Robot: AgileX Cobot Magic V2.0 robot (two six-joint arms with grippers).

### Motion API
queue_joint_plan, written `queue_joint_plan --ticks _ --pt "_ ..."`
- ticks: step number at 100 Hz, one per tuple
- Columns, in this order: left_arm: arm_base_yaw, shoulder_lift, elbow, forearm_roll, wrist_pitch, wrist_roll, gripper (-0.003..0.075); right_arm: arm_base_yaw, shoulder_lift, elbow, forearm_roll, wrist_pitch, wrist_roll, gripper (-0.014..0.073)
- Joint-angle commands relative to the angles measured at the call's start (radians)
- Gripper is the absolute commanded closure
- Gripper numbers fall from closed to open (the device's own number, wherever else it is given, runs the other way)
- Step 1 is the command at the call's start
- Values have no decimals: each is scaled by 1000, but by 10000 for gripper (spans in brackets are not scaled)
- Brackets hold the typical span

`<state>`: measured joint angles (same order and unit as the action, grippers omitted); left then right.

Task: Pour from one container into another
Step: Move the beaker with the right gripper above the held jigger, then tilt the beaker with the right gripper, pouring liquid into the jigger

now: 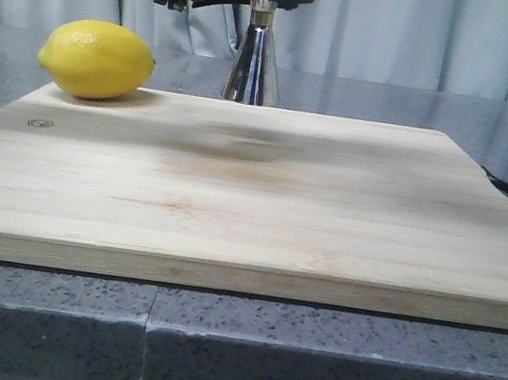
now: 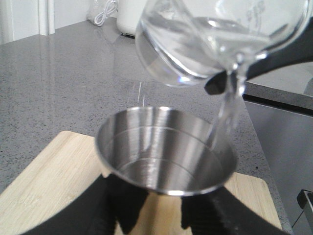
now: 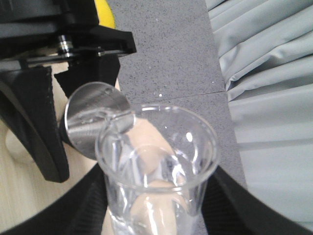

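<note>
In the left wrist view, the glass beaker (image 2: 220,39) was tilted at the upper right of the frame, its lip above the rim of the steel jigger (image 2: 164,152), a clear stream falling into the cup. The left gripper (image 2: 161,208) was closed around the jigger below its rim. The right gripper (image 3: 151,205) clasped the beaker. In the front view, the jigger stood at top center behind the wooden board (image 1: 252,200), a lemon (image 1: 96,58) at upper left.
</note>
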<state>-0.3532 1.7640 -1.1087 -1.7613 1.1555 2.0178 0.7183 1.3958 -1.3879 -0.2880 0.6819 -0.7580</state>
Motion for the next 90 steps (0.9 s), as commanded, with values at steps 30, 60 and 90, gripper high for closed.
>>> queue_joint_plan --ticks 30,60,90 --pt "-7 -47 -30 -89 96 -8 461 8 -31 -37 -127 -72 -12 325" --pt "-7 -47 -30 -89 96 -8 461 12 -31 -37 -142 -74 -63 325" --pt "-7 -47 -30 -89 96 -8 461 12 -31 -37 -152 -80 -111 325"
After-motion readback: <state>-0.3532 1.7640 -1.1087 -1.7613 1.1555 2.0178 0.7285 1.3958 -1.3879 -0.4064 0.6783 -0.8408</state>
